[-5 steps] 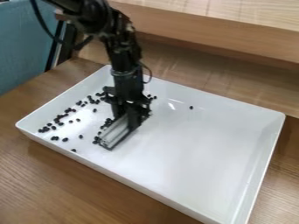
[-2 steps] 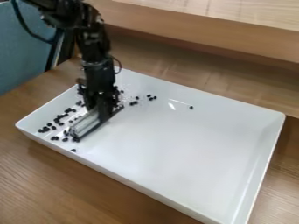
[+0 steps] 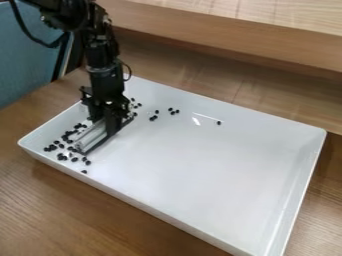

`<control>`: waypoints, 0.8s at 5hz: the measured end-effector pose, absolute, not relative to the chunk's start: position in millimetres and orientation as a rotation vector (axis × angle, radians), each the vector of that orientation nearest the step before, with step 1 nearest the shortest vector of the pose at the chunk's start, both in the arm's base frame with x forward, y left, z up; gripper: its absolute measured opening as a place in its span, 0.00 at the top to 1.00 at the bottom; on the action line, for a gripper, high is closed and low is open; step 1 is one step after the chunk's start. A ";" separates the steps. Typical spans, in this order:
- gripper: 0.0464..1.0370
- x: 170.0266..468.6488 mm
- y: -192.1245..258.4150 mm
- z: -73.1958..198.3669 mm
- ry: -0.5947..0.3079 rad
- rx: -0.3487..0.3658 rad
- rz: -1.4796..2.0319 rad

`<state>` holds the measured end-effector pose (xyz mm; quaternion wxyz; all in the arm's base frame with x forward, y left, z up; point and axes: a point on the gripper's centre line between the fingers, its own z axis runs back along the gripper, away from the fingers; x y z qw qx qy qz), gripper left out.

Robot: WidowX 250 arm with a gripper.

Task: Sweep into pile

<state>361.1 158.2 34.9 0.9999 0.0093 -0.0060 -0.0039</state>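
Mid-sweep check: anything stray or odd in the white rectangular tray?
One small, black, bean-like piece lies alone in the white tray, well right of the main scatter in the camera view, with a few others between. Nothing looks damaged.

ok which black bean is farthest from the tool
The lone bean near the tray's far wall, right of the glare streaks; every other visible bean lies closer.

Bright light glares softly off the tray (image 3: 200,165).
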 end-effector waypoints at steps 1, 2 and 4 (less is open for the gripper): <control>0.65 360.6 158.2 34.9 -0.009 0.019 -0.007; 0.65 362.3 159.5 35.2 -0.019 0.026 0.004; 0.65 362.4 161.3 36.3 -0.018 0.033 0.022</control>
